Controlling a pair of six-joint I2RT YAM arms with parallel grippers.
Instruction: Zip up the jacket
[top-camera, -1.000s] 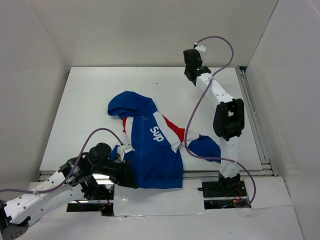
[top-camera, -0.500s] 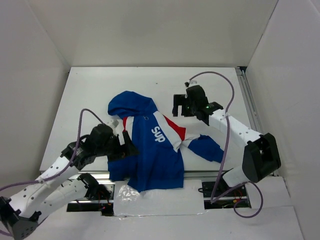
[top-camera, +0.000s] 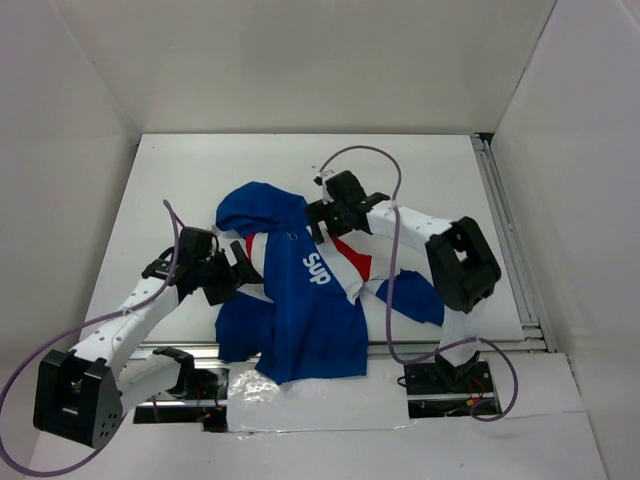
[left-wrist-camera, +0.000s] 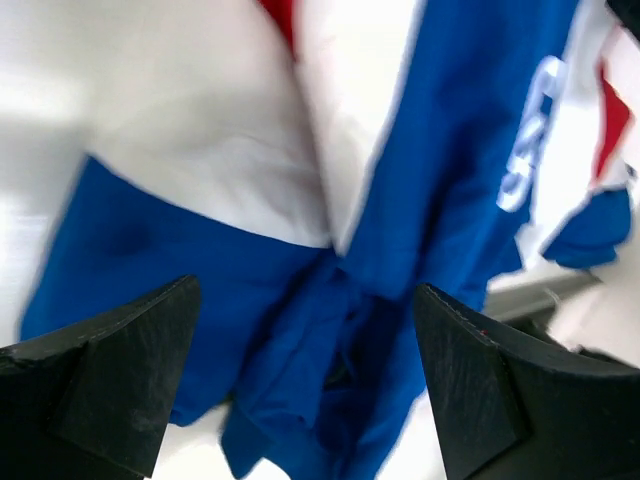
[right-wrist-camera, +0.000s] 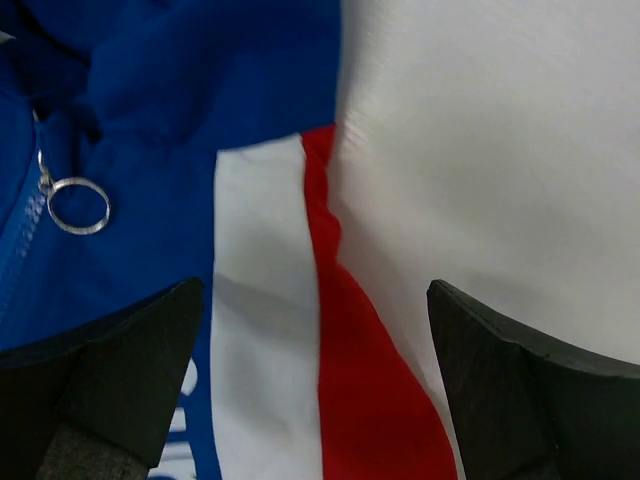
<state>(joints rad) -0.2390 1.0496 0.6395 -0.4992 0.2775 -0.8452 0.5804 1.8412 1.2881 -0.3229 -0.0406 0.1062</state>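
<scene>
The royal-blue hooded jacket (top-camera: 305, 310) lies crumpled mid-table, hood (top-camera: 258, 205) to the back, with red and white chest panels and white lettering (top-camera: 316, 268). My left gripper (top-camera: 238, 272) hovers open at the jacket's left side. In the left wrist view the left gripper (left-wrist-camera: 305, 350) spans bunched blue fabric (left-wrist-camera: 300, 340) without holding it. My right gripper (top-camera: 318, 214) is open over the collar area. In the right wrist view the right gripper (right-wrist-camera: 315, 340) stands above the red and white stripes (right-wrist-camera: 350, 330). A metal zipper ring (right-wrist-camera: 78, 206) lies up left of it.
The white table (top-camera: 180, 170) is boxed in by white walls on three sides. A metal rail (top-camera: 505, 240) runs along its right edge. Purple cables (top-camera: 395, 280) loop off both arms, the right one crossing the jacket's right sleeve (top-camera: 410, 295).
The right arm swung from the back right of the table down to the jacket's collar and opened. The left arm moved from the hem up to the jacket's left side, opening fully.
</scene>
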